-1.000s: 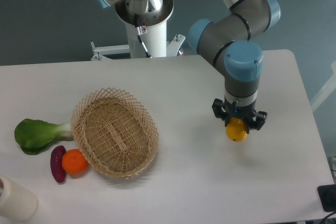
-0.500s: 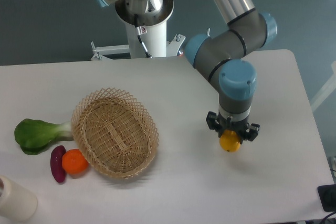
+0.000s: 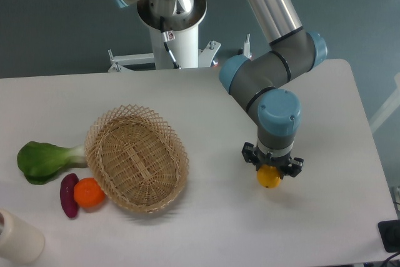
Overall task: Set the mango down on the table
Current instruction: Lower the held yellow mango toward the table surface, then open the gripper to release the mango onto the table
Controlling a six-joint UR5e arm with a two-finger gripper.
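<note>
Landmark: the wicker basket (image 3: 137, 158), lying on the white table (image 3: 206, 229) left of centre.

- Cream cylinder (image 3: 19, 239): nearest item, at the table's front left corner, well forward and left of the basket; partly cut off by the frame edge.
- Purple oblong vegetable (image 3: 67, 195): just forward-left of the basket, touching the orange fruit.
- Orange fruit (image 3: 89, 192): round, against the basket's front-left rim.
- Mango (image 3: 269, 176): small, yellow; well right of the basket, level with its middle, at or just above the tabletop, with open table between the two. Whether it touches the surface cannot be told.
- Gripper (image 3: 272, 168): pointing straight down, directly over the mango; black fingers closed against the fruit's sides, gripping it.
- Bok choy (image 3: 44, 159): green leaves with a pale stalk, the stalk end meeting the basket's left rim.
- Arm base (image 3: 172, 14): white pedestal beyond the table's far edge, behind the basket.
</note>
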